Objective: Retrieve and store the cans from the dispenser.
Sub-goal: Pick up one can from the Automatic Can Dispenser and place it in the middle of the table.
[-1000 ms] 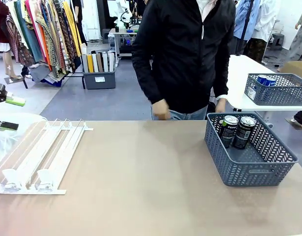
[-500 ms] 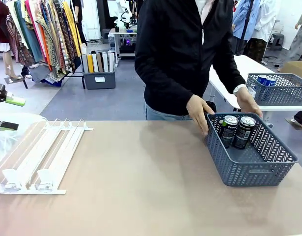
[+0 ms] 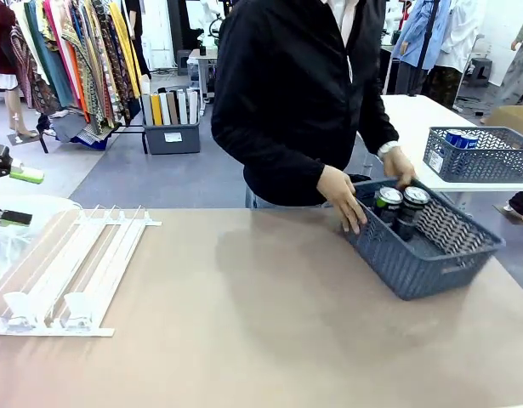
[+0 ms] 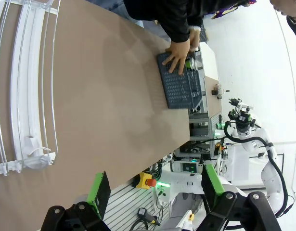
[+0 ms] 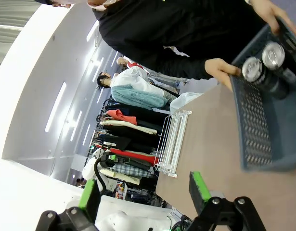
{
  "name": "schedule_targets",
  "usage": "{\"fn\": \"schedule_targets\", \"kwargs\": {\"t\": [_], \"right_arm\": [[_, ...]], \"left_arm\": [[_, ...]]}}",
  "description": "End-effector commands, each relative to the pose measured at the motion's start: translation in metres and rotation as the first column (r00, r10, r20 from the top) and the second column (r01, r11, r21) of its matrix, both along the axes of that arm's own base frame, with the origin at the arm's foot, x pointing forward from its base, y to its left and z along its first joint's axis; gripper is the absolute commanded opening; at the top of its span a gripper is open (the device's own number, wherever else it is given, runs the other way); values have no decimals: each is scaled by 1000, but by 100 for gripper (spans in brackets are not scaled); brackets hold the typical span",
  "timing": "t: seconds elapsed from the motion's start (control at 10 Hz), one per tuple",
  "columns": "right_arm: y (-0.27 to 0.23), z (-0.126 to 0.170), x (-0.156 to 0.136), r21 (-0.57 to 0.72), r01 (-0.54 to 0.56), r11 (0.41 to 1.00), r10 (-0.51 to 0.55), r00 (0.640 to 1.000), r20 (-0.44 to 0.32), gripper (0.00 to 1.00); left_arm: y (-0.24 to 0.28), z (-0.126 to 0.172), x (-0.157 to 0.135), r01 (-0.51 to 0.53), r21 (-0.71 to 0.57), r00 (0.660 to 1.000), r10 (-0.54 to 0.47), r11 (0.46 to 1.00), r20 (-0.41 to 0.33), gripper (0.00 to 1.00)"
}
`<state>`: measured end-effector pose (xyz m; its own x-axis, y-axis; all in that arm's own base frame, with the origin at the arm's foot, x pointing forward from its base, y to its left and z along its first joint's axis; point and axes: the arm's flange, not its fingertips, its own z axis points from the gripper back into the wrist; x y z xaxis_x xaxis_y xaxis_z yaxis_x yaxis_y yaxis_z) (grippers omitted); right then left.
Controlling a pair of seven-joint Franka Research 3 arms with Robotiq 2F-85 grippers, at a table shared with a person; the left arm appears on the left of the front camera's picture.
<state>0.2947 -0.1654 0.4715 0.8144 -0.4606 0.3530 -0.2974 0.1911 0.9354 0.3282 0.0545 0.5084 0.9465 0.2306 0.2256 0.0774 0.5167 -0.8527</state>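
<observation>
Two black cans (image 3: 400, 206) with silver tops stand in a dark grey lattice basket (image 3: 431, 259) at the right of the table. A person's two hands (image 3: 342, 195) grip its far rim and hold it tilted. The white and clear dispenser (image 3: 70, 268) lies flat at the left. My left gripper (image 3: 19, 197) hangs open at the left edge, beside the dispenser's far end. In the left wrist view the gripper (image 4: 155, 185) is open off to the side of the dispenser (image 4: 27, 96), with the basket (image 4: 181, 91) far off. In the right wrist view the gripper (image 5: 144, 190) is open, short of the basket (image 5: 258, 125) and cans (image 5: 263, 60).
A second grey basket (image 3: 491, 166) holding blue cans (image 3: 461, 138) stands on a white table behind, at the right. The person leans over the far edge of my table. Bare brown tabletop (image 3: 244, 314) lies between the dispenser and the basket.
The person's hands came forward, took hold of the basket's far rim, then tilted it and pulled it toward themselves with the cans inside. Neither gripper has moved.
</observation>
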Motion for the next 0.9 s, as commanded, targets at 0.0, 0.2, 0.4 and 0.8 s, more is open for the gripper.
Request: {"fn": "schedule_targets", "kwargs": {"t": [0.0,0.2,0.4,0.8], "right_arm": [[0,5,1,13,3,1000,-3,1000,8,100],[0,5,1,13,3,1000,-3,1000,8,100],[0,5,1,13,3,1000,-3,1000,8,100],[0,5,1,13,3,1000,-3,1000,8,100]], "left_arm": [[0,0,2,2,-18,1000,-2,1000,8,100],[0,0,2,2,-18,1000,-2,1000,8,100],[0,0,2,2,-18,1000,-2,1000,8,100],[0,0,2,2,-18,1000,-2,1000,8,100]]}}
